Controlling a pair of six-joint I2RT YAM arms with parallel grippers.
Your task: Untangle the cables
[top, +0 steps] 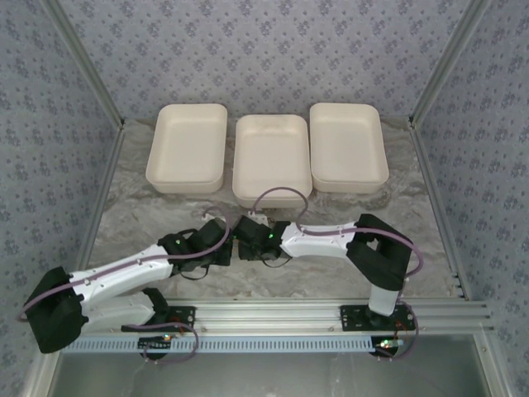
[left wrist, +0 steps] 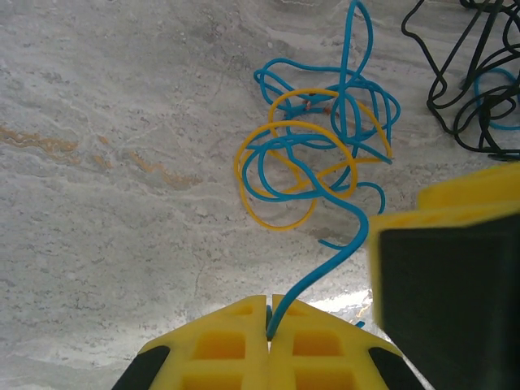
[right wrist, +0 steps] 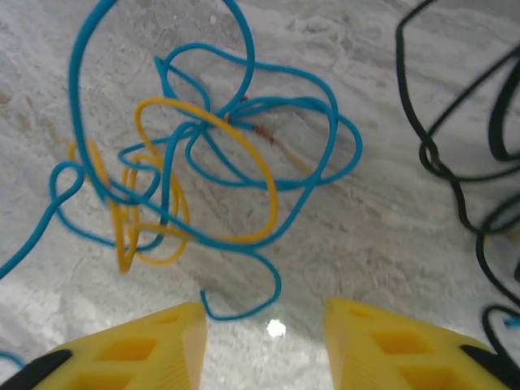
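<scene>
The cables lie in a tangle on the marbled table. In the left wrist view, a blue cable [left wrist: 325,268] runs from the knot down into my left gripper [left wrist: 269,307], which is shut on it. A yellow cable [left wrist: 280,227] loops through the blue one, and a black cable [left wrist: 431,101] lies to the right. My right gripper [right wrist: 264,321] stands open just above the table, with a low blue cable [right wrist: 279,286] loop by its left finger. Yellow cable [right wrist: 264,219] and black cable [right wrist: 431,154] lie beyond. From above, the left gripper [top: 230,248] and right gripper [top: 245,243] meet tip to tip.
Three empty white trays [top: 188,147] [top: 273,157] [top: 348,147] stand in a row at the back of the table. One finger of the right gripper [left wrist: 447,276] looms close on the right of the left wrist view. Patterned walls close in both sides.
</scene>
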